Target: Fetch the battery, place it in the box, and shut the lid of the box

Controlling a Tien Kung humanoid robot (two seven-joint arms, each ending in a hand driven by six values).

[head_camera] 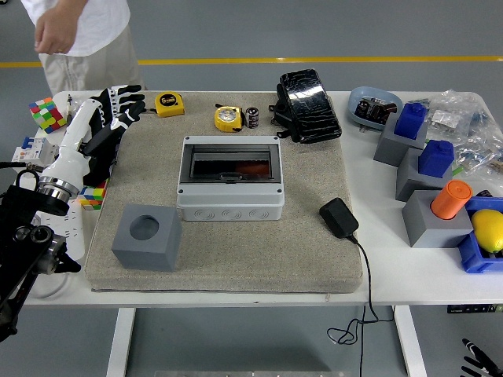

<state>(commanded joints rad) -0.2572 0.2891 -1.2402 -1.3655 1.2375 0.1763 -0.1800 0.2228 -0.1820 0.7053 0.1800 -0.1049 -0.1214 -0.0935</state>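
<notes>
The grey plastic box with the dark transparent lid (230, 178) sits shut at the mat's centre. The robot's left hand (110, 112), fingers spread and empty, hovers near the table's far-left corner. The small black cylindrical battery (252, 117) stands by the mat's far edge; judging from this, lift the lid before fetching it.

Grey block (146, 236) with hole beside the grey plastic box.

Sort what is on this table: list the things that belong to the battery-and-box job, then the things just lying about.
Belongs to the job:
- small black cylindrical battery
- grey plastic box with dark see-through lid, lid down
- left hand, fingers spread, holding nothing

Just lying about:
- two yellow tape measures
- grey block with round hole
- black power adapter
- colourful puzzle cube
- orange cylinder
</notes>
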